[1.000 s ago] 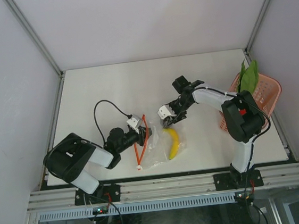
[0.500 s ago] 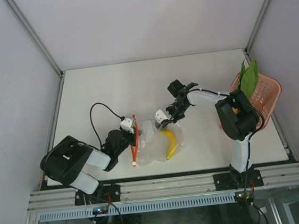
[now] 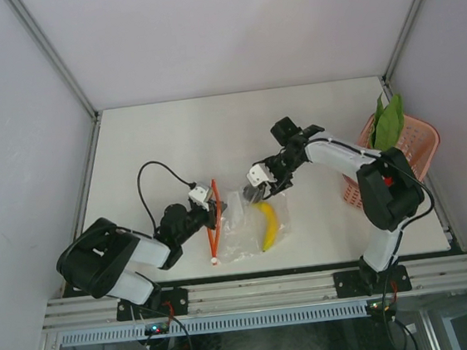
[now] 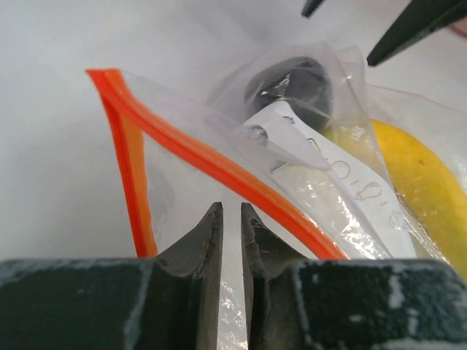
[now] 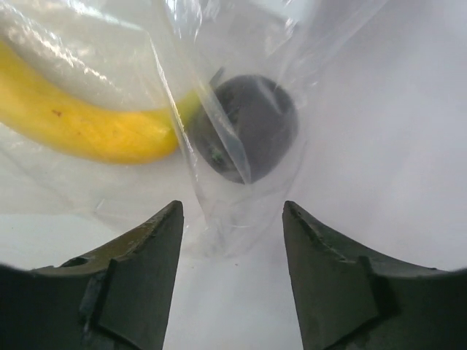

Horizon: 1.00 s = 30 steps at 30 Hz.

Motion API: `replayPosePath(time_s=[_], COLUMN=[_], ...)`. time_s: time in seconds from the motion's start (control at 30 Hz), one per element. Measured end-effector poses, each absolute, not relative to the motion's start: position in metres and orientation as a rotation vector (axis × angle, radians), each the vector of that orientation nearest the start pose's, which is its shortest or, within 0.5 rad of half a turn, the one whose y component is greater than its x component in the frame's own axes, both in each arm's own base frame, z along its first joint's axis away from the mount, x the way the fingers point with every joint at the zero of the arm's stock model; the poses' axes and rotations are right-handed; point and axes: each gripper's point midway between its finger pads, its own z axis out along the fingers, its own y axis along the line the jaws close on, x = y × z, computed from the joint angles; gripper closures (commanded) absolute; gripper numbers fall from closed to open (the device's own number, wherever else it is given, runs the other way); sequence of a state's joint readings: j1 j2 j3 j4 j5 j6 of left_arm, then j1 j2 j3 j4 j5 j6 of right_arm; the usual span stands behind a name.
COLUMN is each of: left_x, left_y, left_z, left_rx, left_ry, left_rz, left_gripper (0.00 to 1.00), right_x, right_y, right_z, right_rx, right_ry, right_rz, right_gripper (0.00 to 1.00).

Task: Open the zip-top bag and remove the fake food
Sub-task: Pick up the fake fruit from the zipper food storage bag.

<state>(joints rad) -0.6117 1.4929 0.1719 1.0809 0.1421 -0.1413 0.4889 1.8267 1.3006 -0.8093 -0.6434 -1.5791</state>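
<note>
Zip-top bag [image 3: 245, 224] lies on the bench [image 3: 171, 140], banana [image 3: 267, 226] and dark ball [image 5: 244, 127] inside. Left hand [image 4: 231, 213] nearly pressed together by the orange zipper [image 4: 219, 164], possibly nipping film; right hand [image 5: 232, 211] spread. Each should pinch one lip, then part.
</note>
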Motion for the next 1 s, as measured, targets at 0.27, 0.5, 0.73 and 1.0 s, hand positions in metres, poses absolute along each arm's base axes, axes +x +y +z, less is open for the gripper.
replayPosePath(time_s=[0.27,0.5,0.73,1.0], left_x=[0.257,0.249,0.248,0.244], left_y=[-0.24,-0.244,-0.249,-0.259], left_z=[0.066,0.051,0.048,0.05], left_rx=[0.657,0.722,0.771,0.81], left_ry=[1.698,1.714,1.674,1.63], left_rz=[-0.734,-0.756,-0.765,-0.765], left_gripper=[0.77,0.7,0.52,0.31], right_x=[0.3,0.299,0.294,0.282], right_y=[0.267,0.271,0.275,0.278], right_z=[0.087,0.053,0.047,0.041], right_rx=[-2.198,-2.251,-2.266,-2.297], right_ry=[1.084,1.123,1.13,1.146], right_rz=[0.552,0.569,0.591,0.645], right_gripper=[0.42,0.59,1.0,1.0])
